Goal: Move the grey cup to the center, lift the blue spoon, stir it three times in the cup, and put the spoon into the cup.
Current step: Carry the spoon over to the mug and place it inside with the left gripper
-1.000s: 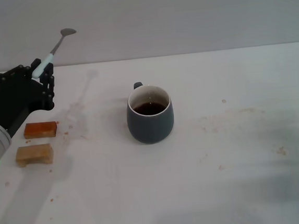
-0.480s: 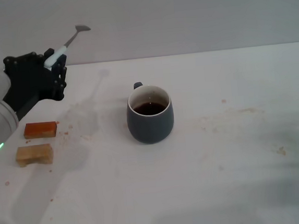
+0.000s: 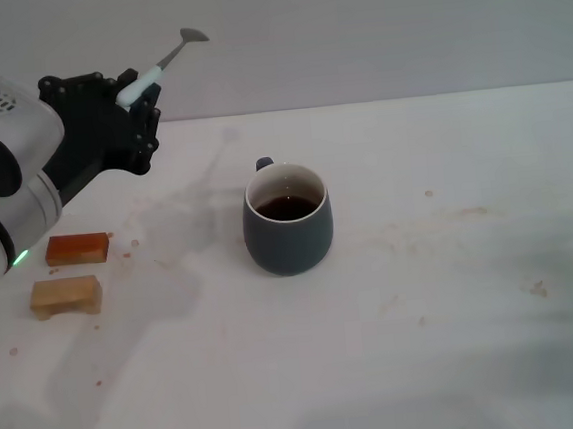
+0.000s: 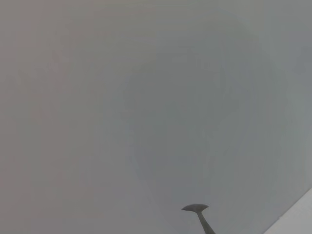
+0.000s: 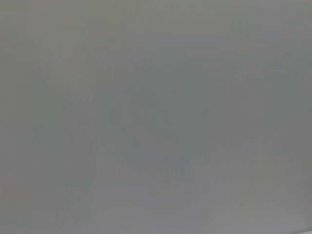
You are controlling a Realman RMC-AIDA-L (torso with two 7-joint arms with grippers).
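Above table's left, left gripper [image 3: 139, 95] raised, clamping blue spoon [image 3: 163, 63], bowl up.

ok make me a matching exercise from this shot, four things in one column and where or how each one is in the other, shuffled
Things:
1. rounded dark blue-grey ceramic mug
2. slim spoon with pale blue handle and grey metal bowl
3. orange-brown rectangular block
4. pale tan rectangular block

Places or states:
A. lying on the table nearest the robot, on its left side
B. standing mid-table with dark liquid inside
C. held up in the air by the left gripper, bowl pointing up
D. lying on the table just beyond the tan block

Pairs: 1-B, 2-C, 3-D, 4-A
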